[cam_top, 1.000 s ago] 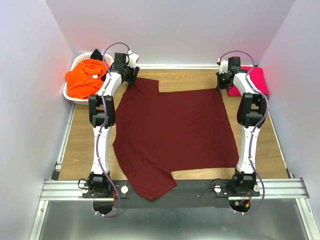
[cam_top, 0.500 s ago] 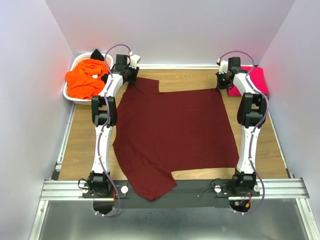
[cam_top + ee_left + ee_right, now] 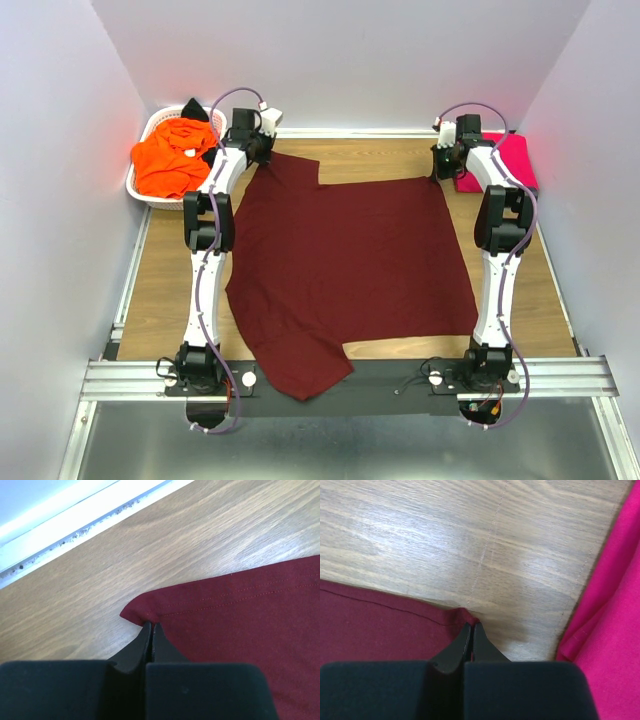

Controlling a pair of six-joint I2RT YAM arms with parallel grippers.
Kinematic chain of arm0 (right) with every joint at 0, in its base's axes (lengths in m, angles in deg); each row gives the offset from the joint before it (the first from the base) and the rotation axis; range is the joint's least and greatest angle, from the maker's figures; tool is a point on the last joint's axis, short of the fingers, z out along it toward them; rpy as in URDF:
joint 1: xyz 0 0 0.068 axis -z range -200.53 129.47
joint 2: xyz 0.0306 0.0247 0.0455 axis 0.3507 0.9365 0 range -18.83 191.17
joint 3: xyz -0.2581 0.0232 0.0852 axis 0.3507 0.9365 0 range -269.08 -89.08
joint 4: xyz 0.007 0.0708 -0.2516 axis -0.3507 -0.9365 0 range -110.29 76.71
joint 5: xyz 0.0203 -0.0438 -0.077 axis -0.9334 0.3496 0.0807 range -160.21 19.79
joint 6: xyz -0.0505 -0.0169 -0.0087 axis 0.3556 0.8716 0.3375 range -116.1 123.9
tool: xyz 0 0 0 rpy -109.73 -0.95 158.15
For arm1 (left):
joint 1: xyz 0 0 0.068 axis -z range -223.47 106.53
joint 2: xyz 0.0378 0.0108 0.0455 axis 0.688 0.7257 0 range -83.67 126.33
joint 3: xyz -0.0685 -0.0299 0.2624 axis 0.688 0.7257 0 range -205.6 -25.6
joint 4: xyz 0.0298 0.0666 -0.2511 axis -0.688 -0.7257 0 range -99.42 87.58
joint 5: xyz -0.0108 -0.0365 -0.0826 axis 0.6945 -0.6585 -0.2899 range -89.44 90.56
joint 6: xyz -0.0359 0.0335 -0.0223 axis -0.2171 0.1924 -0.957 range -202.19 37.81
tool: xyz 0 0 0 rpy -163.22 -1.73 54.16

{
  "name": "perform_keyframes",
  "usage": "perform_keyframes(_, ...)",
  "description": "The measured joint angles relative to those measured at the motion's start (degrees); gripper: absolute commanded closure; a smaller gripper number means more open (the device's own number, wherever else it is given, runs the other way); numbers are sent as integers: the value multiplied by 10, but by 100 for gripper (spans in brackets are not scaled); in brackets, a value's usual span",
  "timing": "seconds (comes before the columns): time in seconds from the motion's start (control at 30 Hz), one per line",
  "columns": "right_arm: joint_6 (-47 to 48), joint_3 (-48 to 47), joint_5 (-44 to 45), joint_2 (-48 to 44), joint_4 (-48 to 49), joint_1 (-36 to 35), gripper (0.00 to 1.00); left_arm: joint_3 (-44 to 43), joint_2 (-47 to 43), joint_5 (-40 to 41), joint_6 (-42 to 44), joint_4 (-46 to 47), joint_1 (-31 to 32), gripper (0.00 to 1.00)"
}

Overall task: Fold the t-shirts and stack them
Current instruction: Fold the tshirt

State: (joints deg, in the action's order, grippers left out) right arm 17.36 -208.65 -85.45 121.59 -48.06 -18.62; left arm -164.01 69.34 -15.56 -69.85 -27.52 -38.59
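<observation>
White basket [image 3: 140, 190] at 10 o'clock: orange t-shirt [image 3: 170, 155] piled in it, black t-shirt [image 3: 192, 108] poking out behind. Left fingers [image 3: 140, 642] at 11 o'clock, pinched together on the far-left corner hem of the maroon t-shirt [image 3: 350, 270]. Shirt is spread flat mid-tabletop [image 3: 165, 290]. Right fingers [image 3: 459, 642] at 1 o'clock, clamped on its far-right corner. Pink t-shirt [image 3: 515, 160] just beside them, 2 o'clock.

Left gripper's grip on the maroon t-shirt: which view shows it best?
Left wrist view: the left gripper is shut, tips pinching the hemmed corner of the maroon t-shirt. The top external view places it at the shirt's far-left corner, but the contact is hidden. The right wrist view shows the right gripper at the other far corner.
</observation>
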Motion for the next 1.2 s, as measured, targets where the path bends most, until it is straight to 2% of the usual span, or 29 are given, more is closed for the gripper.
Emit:
perform_keyframes(0.2,-3,2,-3,-4,-11,-2,99,19,-28,-20,0,10,0,100)
perform_keyframes(0.47,-3,18,-3,-27,-37,-3,99,87,-146,-52,13,20,-1,100)
perform_keyframes(0.7,1,51,-7,-78,-44,-3,100,189,-250,-78,30,29,-4,100)
perform_keyframes(1.2,28,138,-20,-169,-45,11,100,380,-377,-87,54,33,-8,100)
